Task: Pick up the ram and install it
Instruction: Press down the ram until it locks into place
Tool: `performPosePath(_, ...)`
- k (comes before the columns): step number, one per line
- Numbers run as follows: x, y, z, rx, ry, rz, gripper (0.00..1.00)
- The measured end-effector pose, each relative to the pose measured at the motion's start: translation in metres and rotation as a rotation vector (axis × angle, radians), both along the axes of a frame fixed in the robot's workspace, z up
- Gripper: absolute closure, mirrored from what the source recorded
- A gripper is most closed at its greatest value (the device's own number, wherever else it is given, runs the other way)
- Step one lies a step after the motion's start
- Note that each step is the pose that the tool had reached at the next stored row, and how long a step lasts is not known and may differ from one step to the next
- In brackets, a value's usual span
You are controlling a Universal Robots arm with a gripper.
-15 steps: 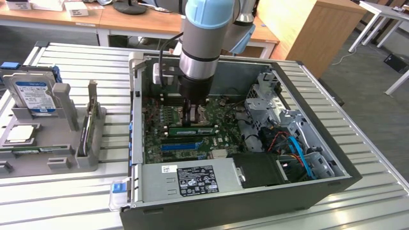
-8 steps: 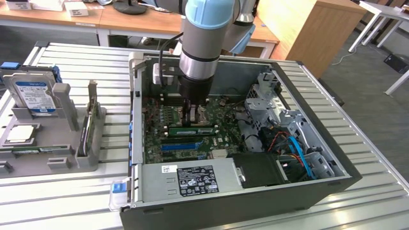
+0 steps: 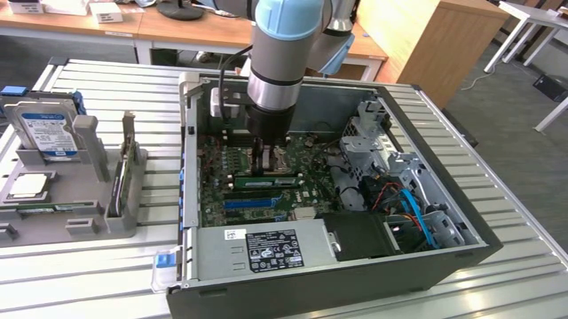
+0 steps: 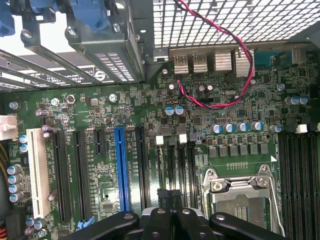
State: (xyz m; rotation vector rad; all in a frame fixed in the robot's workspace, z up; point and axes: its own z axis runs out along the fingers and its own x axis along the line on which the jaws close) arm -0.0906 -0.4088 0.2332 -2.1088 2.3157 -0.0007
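The claw (image 3: 266, 159) is lowered into the open computer case (image 3: 443, 259) on the counter (image 3: 515, 292), over the motherboard (image 4: 125, 115). Its fingers (image 4: 170, 220) are pressed together, apparently gripping nothing. The ram (image 3: 265, 181) lies in the board's memory slots directly beneath the claw, seemingly seated.

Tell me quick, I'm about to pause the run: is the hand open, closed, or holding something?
Hand: closed, above the memory slots; a grip on the ram cannot be told.
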Motion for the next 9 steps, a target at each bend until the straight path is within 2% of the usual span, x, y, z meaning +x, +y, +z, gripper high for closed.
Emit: performPosePath(9,0.0,-0.0006,-0.001,0.0001,-0.0001,0.0,0.89)
